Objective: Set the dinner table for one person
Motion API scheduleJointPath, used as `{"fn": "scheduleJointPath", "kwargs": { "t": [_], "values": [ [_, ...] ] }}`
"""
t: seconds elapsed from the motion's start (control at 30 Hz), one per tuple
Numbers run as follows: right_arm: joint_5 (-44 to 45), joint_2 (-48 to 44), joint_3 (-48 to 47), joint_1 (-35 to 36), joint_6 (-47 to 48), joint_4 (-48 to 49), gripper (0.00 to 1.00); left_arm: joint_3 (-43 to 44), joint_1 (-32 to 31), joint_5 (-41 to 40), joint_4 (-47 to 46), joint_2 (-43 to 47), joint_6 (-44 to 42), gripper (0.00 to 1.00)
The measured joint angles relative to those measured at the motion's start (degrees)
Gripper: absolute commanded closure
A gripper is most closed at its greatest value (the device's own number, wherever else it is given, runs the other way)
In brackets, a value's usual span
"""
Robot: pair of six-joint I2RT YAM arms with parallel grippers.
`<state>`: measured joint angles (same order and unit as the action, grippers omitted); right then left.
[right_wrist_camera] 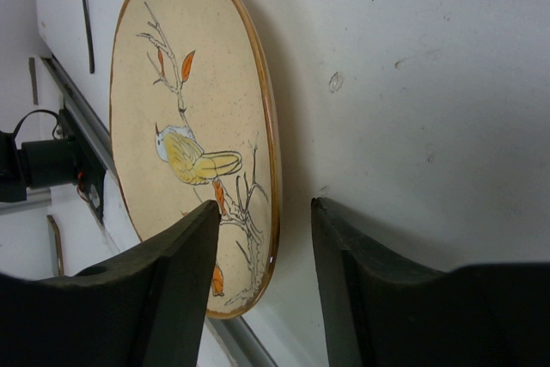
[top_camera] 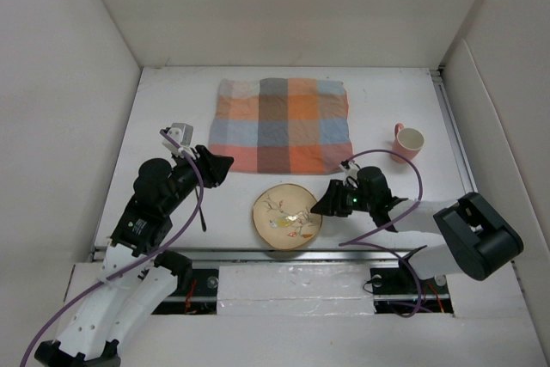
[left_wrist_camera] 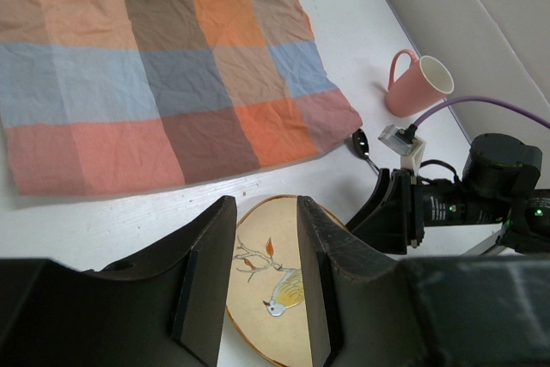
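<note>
Dinner table [top_camera: 172, 100]: large, plain white, matte, flat rectangular top.
- Cloth [top_camera: 282, 123]: orange and blue-grey checks, spread flat at the far centre, edges slightly wavy.
- Mug [top_camera: 410, 142]: pink, upright, on the right, just beyond the cloth's right edge and apart from it.
- Plate [top_camera: 284, 217]: round, cream with a brown rim and a painted bird on a branch; near centre, just nearer than the cloth.
- Small dark utensil [left_wrist_camera: 362, 141]: beside the cloth's near right corner; kind unclear.
</note>
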<state>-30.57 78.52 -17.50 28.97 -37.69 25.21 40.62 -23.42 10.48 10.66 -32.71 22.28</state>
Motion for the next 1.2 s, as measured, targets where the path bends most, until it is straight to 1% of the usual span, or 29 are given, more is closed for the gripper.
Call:
{"fn": "scheduleJointPath", "kwargs": {
  "t": [0.07, 0.1, 0.27, 0.33, 0.37, 0.43, 0.5, 0.63, 0.7, 0.8, 0.9, 0.97, 1.1, 1.2],
  "values": [
    [-0.04, 1.55, 0.00, 0.00, -0.79, 2.16, 0.51, 0.00, 0.00, 0.00, -0.02, -0.22, -0.11, 0.68],
    [-0.09, 2.34, 0.00, 0.02, -1.22, 3.28, 0.54, 0.00, 0.00, -0.02, -0.02, -0.24, -0.17, 0.68],
    [-0.81, 6.64, 0.11, 0.42, -2.89, 8.74, 0.63, 0.00, 0.00, -0.11, -0.07, -0.17, -0.26, 0.68],
    [-1.40, 8.37, 0.22, 0.61, -3.61, 11.15, 0.70, 0.00, 0.00, -0.17, -0.07, -0.15, -0.35, 0.68],
    [-1.44, 8.63, 0.24, 0.72, -3.85, 11.47, 0.81, 0.00, 0.00, -0.17, -0.09, -0.11, -0.37, 0.68],
    [-2.12, 10.84, 0.37, 1.05, -4.85, 14.10, 0.92, 0.00, 0.00, -0.20, -0.09, -0.09, -0.39, 0.68],
    [-3.06, 12.07, 0.59, 1.20, -5.99, 15.61, 1.00, 0.00, 0.00, -0.22, -0.09, -0.09, -0.39, 0.68],
    [-3.13, 10.82, 1.18, 1.99, -7.45, 15.85, 1.00, 0.00, 0.00, -0.24, -0.11, -0.09, -0.39, 0.68],
    [-2.38, 7.67, 1.38, 2.58, -8.02, 13.60, 1.00, 0.00, 0.00, -0.28, -0.11, -0.09, -0.39, 0.68],
    [-1.16, 0.26, 0.90, 3.37, -9.29, 8.98, 1.00, 0.00, 0.00, -0.44, -0.11, 0.04, -0.42, 0.68],
    [1.07, -6.12, -3.28, 3.82, -9.62, 3.10, 1.00, 0.00, 0.00, -0.46, -0.11, 0.24, -0.42, 0.68],
    [3.43, -7.76, -8.02, 3.76, -9.66, 0.04, 1.00, 0.00, 0.00, -0.44, -0.11, 0.33, -0.42, 0.68],
    [6.93, -4.61, -17.75, 1.84, -10.21, -0.52, 1.00, 0.00, 0.00, -0.44, -0.09, 0.55, -0.42, 0.68],
    [8.48, 1.81, -23.98, -0.52, -11.34, 1.75, 1.00, 0.00, 0.00, -0.46, -0.09, 1.01, -0.42, 0.68]
  ]
}}
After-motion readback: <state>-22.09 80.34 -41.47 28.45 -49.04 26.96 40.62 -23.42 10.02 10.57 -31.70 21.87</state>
